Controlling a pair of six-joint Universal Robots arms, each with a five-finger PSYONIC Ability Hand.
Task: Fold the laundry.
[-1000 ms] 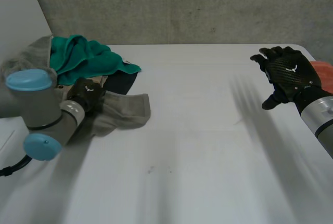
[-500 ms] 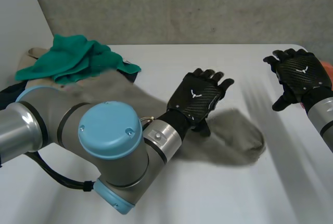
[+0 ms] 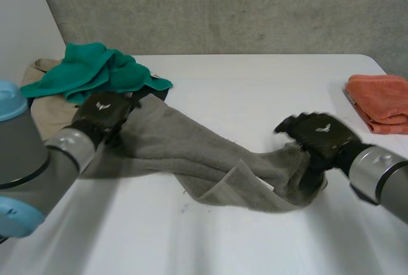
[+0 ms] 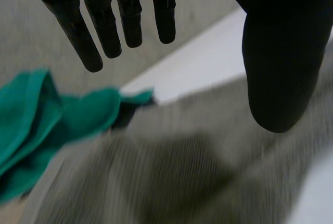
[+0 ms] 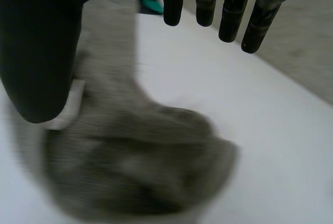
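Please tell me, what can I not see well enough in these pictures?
Grey towel: in the head view the right hand covers one end and the left hand the other, so the corners there are hidden.
Beige cloth: the green cloth and the left arm cover most of it in the head view.
Orange towel: the head view's edge cuts it off.

Lab-like: bare concrete wall [image 3: 255,7], white table [image 3: 242,90]

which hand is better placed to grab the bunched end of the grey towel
Right. The right hand is over the bunched end of the grey towel, with its fingers straight and open. The left hand is at the towel's opposite end, beside the green cloth.
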